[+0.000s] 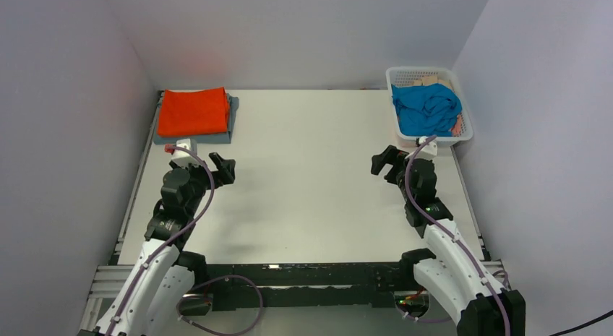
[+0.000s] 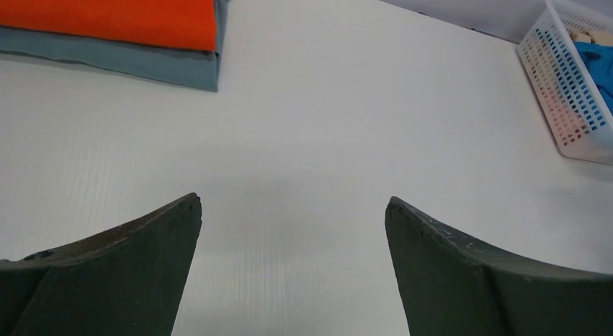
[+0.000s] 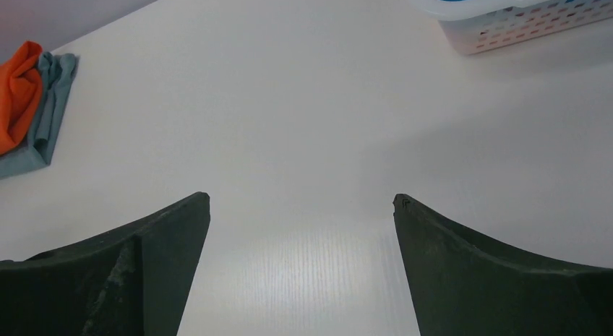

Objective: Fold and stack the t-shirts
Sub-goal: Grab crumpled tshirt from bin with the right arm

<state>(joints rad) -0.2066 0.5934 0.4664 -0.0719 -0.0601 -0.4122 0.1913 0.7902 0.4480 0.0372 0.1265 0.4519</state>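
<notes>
Jaws on both arms are wide open and hold nothing. The white table (image 1: 311,170) is the biggest thing, and its middle is bare, with room to spread a shirt out. The left gripper (image 1: 223,165) hangs over the table just in front of the folded pile at the far left corner. The right gripper (image 1: 383,162) hangs near the front of the basket (image 1: 423,69), which sits at the far right corner, close to the table's edge. A blue shirt (image 1: 426,108) lies in the basket in a crumpled heap, and a bit of a beige shirt (image 1: 437,80) peeks out behind it. In the pile, the orange shirt (image 1: 194,112) lies flat and neat on top of the grey shirt (image 1: 217,139). So two shirts look done, and I think the blue one comes next. A few things could go wrong. The basket looks light, so a pull on the blue shirt could drag or tip it, maybe off the edge. The heap is bunched up, so the fingers might pinch the shirt under it too, and both would come out. A grab in the middle of the heap would leave a ball that is hard to lay flat.
</notes>
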